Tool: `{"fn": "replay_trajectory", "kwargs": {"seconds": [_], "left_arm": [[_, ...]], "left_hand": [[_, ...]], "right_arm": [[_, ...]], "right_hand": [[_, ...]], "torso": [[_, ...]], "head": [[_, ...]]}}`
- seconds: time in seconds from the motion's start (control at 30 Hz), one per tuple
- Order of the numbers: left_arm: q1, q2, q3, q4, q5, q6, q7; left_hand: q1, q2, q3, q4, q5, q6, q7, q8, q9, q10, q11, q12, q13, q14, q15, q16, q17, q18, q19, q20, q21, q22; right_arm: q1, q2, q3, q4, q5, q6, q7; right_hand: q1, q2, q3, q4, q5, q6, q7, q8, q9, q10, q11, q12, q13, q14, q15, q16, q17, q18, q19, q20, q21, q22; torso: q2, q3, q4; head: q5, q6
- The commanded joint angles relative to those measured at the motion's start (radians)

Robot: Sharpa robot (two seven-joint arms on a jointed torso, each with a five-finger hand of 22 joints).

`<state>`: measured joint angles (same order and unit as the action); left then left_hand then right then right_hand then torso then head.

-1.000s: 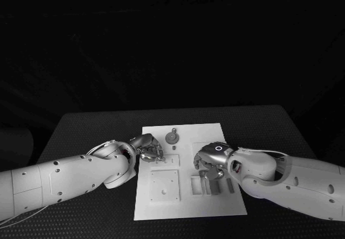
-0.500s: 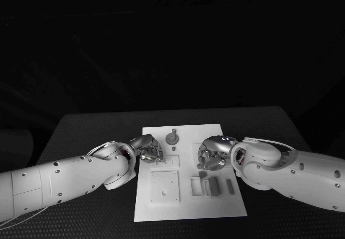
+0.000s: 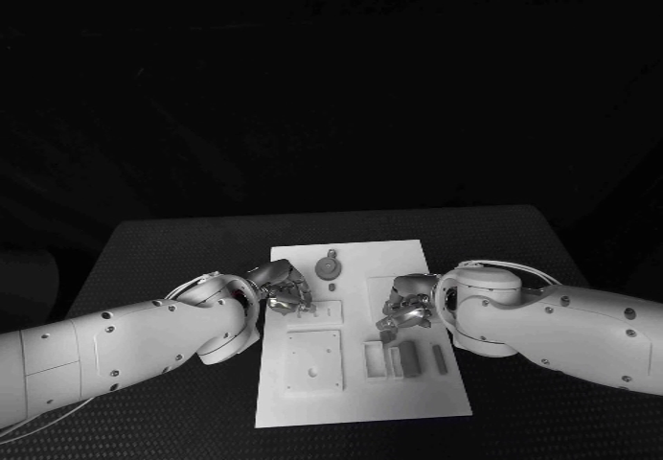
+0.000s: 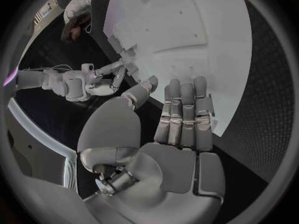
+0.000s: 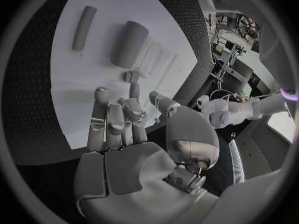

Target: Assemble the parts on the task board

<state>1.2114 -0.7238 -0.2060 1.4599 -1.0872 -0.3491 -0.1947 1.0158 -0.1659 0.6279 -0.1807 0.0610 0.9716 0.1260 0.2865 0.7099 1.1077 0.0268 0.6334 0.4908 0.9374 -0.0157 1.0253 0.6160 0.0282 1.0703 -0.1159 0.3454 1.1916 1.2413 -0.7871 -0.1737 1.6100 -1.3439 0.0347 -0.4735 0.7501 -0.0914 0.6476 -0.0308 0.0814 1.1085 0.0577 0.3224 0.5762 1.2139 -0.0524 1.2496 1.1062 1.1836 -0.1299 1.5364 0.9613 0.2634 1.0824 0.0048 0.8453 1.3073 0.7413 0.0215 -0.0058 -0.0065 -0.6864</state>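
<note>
The white task board [image 3: 415,264] lies mid-table. A round grey part [image 3: 329,265] sits near its far edge. My left hand [image 3: 284,287] hovers over the board's left edge, fingers side by side and thumb apart, holding nothing [image 4: 184,114]. My right hand [image 3: 408,302] is over the board's right half with loosely bent fingers [image 5: 115,117]. A small grey piece [image 5: 129,76] stands on the board just beyond one fingertip, and I cannot tell if they touch. Near it lie a wide block [image 5: 129,44] and a thin bar [image 5: 82,27].
A square plate [image 3: 313,359] with small holes occupies the board's near left. Four upright slots and bars [image 3: 408,359] line the near right. The black table [image 3: 166,249] surrounds the board. Both forearms cross the table's near corners.
My right hand has turned but barely shifted. The small piece stays where it was. My left hand has barely moved.
</note>
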Motion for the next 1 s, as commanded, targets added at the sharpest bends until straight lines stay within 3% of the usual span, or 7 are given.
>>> {"fn": "replay_trajectory", "kwargs": {"seconds": [0.03, 0.17, 0.37, 0.5, 0.63, 0.77, 1.0], "left_arm": [[0.001, 0.004, 0.001, 0.002, 0.014, 0.013, 0.006], [0.001, 0.006, 0.001, 0.001, 0.016, 0.014, 0.006], [0.001, 0.008, 0.0, 0.003, 0.018, 0.015, 0.006], [0.001, 0.006, 0.0, 0.005, 0.02, 0.016, 0.006], [0.001, 0.006, 0.0, 0.005, 0.02, 0.016, 0.005], [0.001, 0.006, 0.0, 0.006, 0.02, 0.016, 0.006], [0.001, 0.006, 0.0, 0.009, 0.02, 0.018, 0.005]], "left_hand": [[-0.001, -0.003, 0.0, 0.006, -0.006, -0.007, 0.001, 0.005, -0.002, -0.007, 0.001, -0.005, -0.001, -0.003, 0.006, -0.007, -0.001, 0.02, -0.003, 0.007, -0.004, 0.001], [-0.002, -0.003, 0.0, 0.006, -0.006, -0.007, 0.001, 0.006, -0.002, -0.007, 0.001, -0.005, -0.001, -0.003, 0.006, -0.007, -0.001, 0.02, -0.003, 0.007, -0.004, 0.001], [-0.002, -0.003, 0.0, 0.007, -0.006, -0.007, 0.001, 0.006, -0.002, -0.007, 0.002, -0.005, -0.001, -0.003, 0.006, -0.006, -0.001, 0.02, -0.003, 0.007, -0.004, 0.001], [-0.003, -0.003, -0.001, 0.008, -0.006, -0.008, 0.001, 0.006, -0.002, -0.007, 0.002, -0.005, -0.001, -0.003, 0.006, -0.007, -0.001, 0.02, -0.003, 0.007, -0.005, 0.001], [-0.004, -0.003, -0.001, 0.009, -0.006, -0.008, 0.001, 0.006, -0.002, -0.007, 0.002, -0.005, -0.001, -0.003, 0.006, -0.007, -0.001, 0.02, -0.003, 0.007, -0.005, 0.002], [-0.005, -0.003, -0.002, 0.01, -0.006, -0.008, 0.001, 0.006, -0.002, -0.007, 0.002, -0.005, -0.001, -0.003, 0.006, -0.007, -0.001, 0.02, -0.003, 0.007, -0.005, 0.002], [-0.005, -0.003, -0.002, 0.011, -0.006, -0.008, 0.001, 0.006, -0.002, -0.007, 0.002, -0.005, -0.001, -0.003, 0.006, -0.006, -0.001, 0.02, -0.003, 0.007, -0.005, 0.002]], "right_arm": [[0.0, 0.009, -0.004, -0.003, -0.074, 0.089, -0.033], [-0.001, 0.025, -0.009, -0.009, -0.125, 0.092, -0.035], [-0.002, 0.048, -0.018, -0.028, -0.21, 0.093, -0.036], [-0.006, 0.056, -0.021, -0.04, -0.269, 0.093, -0.037], [-0.009, 0.064, -0.022, -0.053, -0.292, 0.098, -0.039], [-0.013, 0.069, -0.025, -0.063, -0.298, 0.115, -0.041], [-0.021, 0.071, -0.026, -0.073, -0.283, 0.126, -0.043]], "right_hand": [[-0.017, 0.001, 0.002, -0.007, -0.003, 0.009, -0.001, 0.004, -0.002, 0.01, 0.0, 0.003, 0.003, 0.012, 0.001, 0.006, 0.003, -0.002, 0.003, -0.005, 0.004, 0.021], [-0.046, -0.007, 0.006, -0.006, -0.003, 0.011, -0.002, 0.003, -0.004, 0.014, -0.001, -0.001, 0.004, 0.016, 0.001, 0.005, 0.004, -0.002, 0.004, -0.007, 0.005, 0.02], [-0.087, -0.054, 0.018, 0.012, -0.001, 0.012, -0.002, 0.0, -0.007, 0.013, 0.0, -0.01, 0.001, 0.014, 0.001, 0.003, -0.001, -0.002, 0.005, -0.009, 0.004, 0.019], [-0.1, -0.117, 0.061, 0.048, -0.001, 0.01, -0.001, -0.002, -0.008, 0.01, 0.0, -0.021, -0.003, 0.011, 0.0, 0.001, -0.008, -0.002, 0.009, -0.012, 0.003, 0.018], [-0.104, -0.159, 0.088, 0.083, -0.003, 0.009, -0.001, -0.001, -0.007, 0.01, 0.001, -0.026, -0.003, 0.009, 0.0, 0.001, -0.013, -0.002, 0.013, -0.012, 0.004, 0.018], [-0.109, -0.176, 0.096, 0.107, -0.004, 0.008, 0.0, 0.0, -0.005, 0.012, 0.001, -0.027, 0.0, 0.012, -0.001, 0.002, -0.011, -0.002, 0.015, -0.013, 0.005, 0.018], [-0.11, -0.168, 0.099, 0.118, -0.005, 0.01, -0.001, 0.002, -0.003, 0.018, 0.0, -0.023, 0.006, 0.018, -0.001, 0.003, -0.003, -0.002, 0.017, -0.013, 0.007, 0.019]], "torso": [[-0.001, -0.0014, -0.0015], [-0.002, -0.0014, -0.0009], [0.0, -0.0011, 0.0009], [0.0, -0.0005, 0.0026], [0.001, -0.0001, 0.0016], [0.0, -0.0009, 0.001], [0.0, -0.0006, 0.0005]], "head": [[-0.002, 0.001], [-0.005, 0.001], [-0.007, 0.003], [-0.006, 0.0], [-0.005, -0.001], [-0.005, -0.002], [-0.006, -0.004]]}}
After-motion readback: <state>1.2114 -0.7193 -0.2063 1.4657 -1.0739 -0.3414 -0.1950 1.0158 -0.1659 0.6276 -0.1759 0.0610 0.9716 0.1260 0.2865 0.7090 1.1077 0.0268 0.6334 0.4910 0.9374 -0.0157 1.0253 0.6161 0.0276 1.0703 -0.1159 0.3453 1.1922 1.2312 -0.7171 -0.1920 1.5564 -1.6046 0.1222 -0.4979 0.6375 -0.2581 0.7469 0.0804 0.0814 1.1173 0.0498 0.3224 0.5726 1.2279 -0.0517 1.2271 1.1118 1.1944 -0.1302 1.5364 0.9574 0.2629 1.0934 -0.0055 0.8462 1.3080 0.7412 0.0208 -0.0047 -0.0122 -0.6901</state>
